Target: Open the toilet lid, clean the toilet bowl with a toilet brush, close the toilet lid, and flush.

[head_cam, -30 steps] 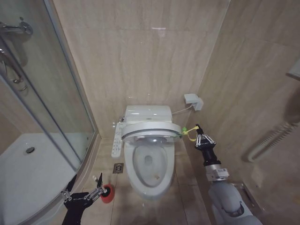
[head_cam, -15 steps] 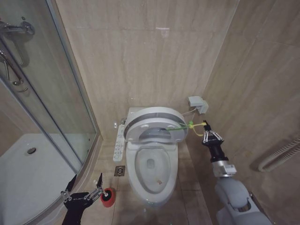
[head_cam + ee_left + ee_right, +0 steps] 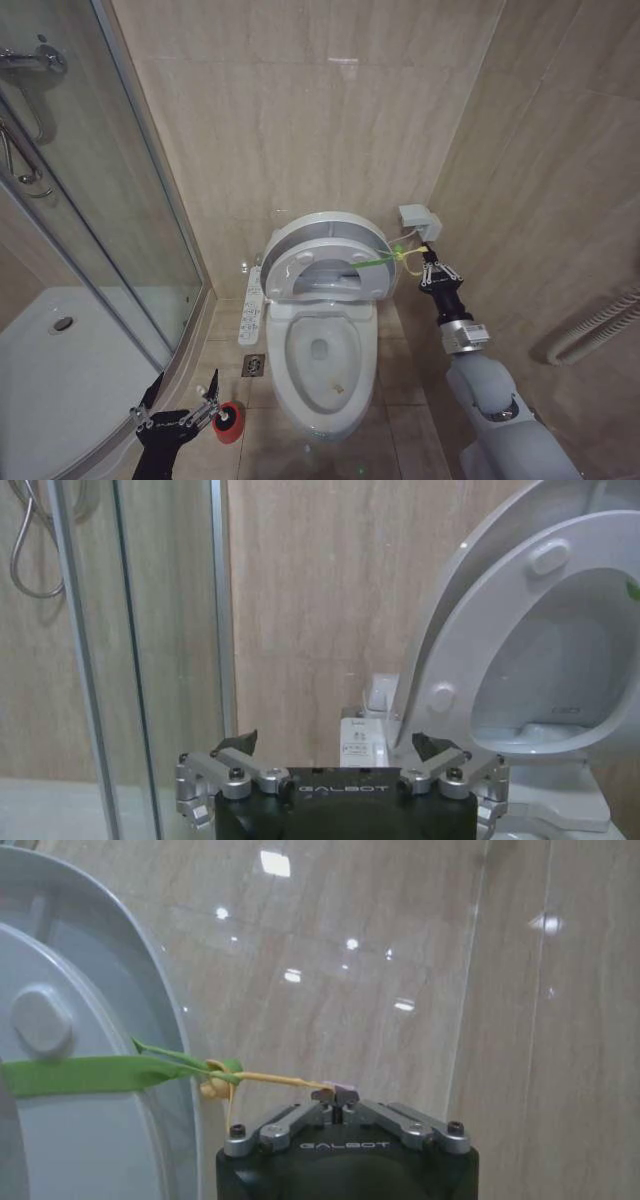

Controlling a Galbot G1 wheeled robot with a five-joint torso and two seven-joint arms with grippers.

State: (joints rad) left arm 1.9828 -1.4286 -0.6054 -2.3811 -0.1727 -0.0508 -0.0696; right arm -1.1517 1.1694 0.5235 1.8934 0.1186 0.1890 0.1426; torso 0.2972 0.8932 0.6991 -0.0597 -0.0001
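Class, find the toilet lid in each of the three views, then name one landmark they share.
Head view: the toilet lid stands raised at centre, against the back wall.
Left wrist view: it is seen from its underside, rising beside the shower glass.
Right wrist view: its rim curves beside the right claw, shut on the yellow cord.
Shared landmark: the beige tiled wall.

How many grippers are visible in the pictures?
2: the left gripper low by the toilet brush, the right gripper beside the raised toilet lid, holding its yellow cord.
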